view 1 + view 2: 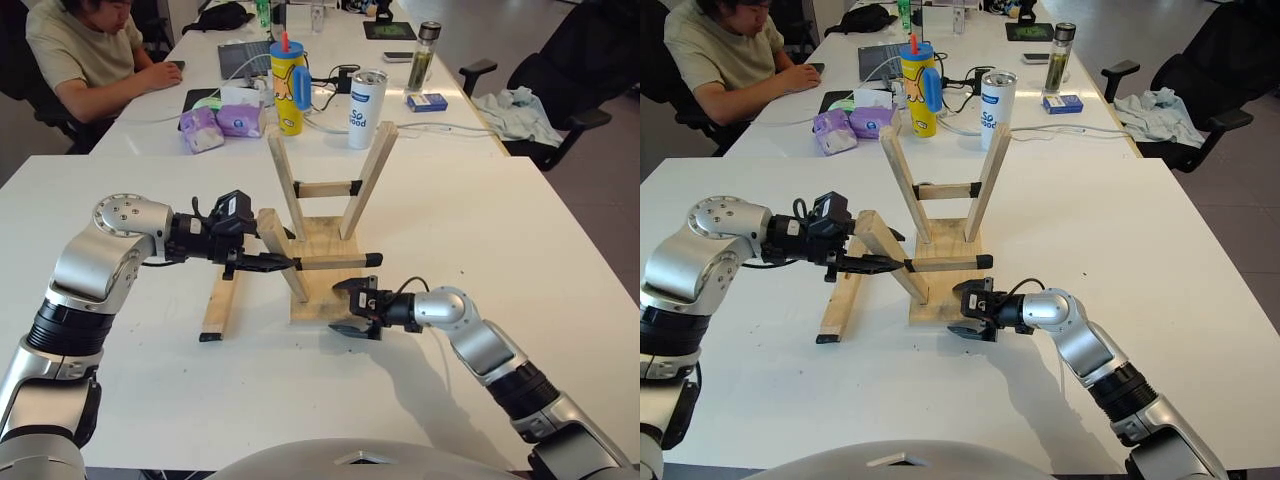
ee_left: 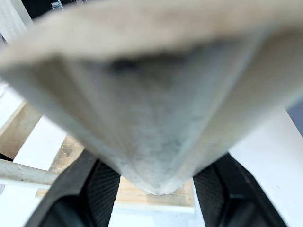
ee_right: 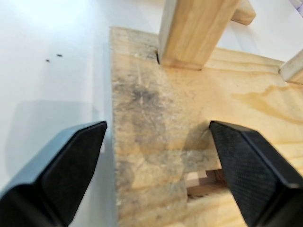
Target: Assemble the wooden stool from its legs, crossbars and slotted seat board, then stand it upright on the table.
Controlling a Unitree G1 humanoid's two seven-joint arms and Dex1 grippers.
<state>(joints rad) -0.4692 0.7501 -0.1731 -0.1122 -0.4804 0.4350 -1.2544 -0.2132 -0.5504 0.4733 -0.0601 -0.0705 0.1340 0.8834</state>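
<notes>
A yellow bottle (image 1: pixel 287 90) with a blue handle is the tallest vessel on the rear tabletop (image 1: pixel 130 135). A red straw pokes from its top, and its walls hide what it holds. Beside it stands a white lidded tumbler (image 1: pixel 366 108), whose contents also cannot be told. Farther back, a slim clear bottle (image 1: pixel 422 58) with a dark cap holds something dark and greenish. A small blue box (image 1: pixel 427 102) lies shut near it, and two purple packs (image 1: pixel 222 122) sit to the left of the yellow bottle.

The near white tabletop (image 1: pixel 500 250) carries the stool parts. The seat board (image 1: pixel 320 295) lies flat at its middle. Two legs (image 1: pixel 372 170) rise from the board's far end and lean apart, joined by a crossbar (image 1: pixel 325 188). A third, tilted leg (image 1: pixel 272 232) stands at the board's left edge, and a second crossbar (image 1: pixel 335 262) runs from it to the right. A loose leg (image 1: pixel 220 305) lies flat just left of the board.

The left hand (image 1: pixel 268 263) is clamped on the tilted leg, and the wood fills the space between its pads (image 2: pixel 106 184). The right hand (image 1: pixel 348 308) sits low at the board's near right corner. Its fingers (image 3: pixel 71 161) are spread wide, one over the bare tabletop and the other over the board.

A black chair (image 1: pixel 570 90) with a pale cloth (image 1: pixel 515 110) on it stands to the right of the rear tabletop.
</notes>
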